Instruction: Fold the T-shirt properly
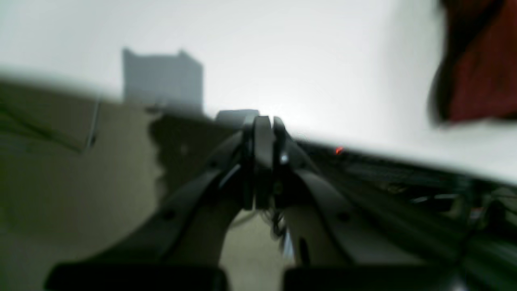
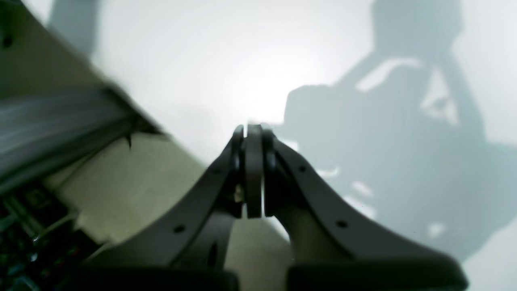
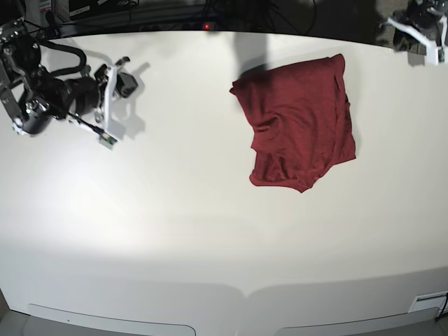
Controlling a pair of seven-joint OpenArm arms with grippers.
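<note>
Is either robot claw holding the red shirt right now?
No: the T-shirt lies alone on the table, both arms away from it.

White tabletop point(image 3: 175, 231) fills the base view, brightest toward 9 o'clock. Dark cables point(image 3: 175, 17) run behind its 12 o'clock edge. Beige floor point(image 2: 133, 182) lies below.

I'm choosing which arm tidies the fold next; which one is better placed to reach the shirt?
The left arm, probably. Its shut left gripper hangs just beyond the folded dark red knit T-shirt, while the shut right gripper sits far across the white table.
</note>
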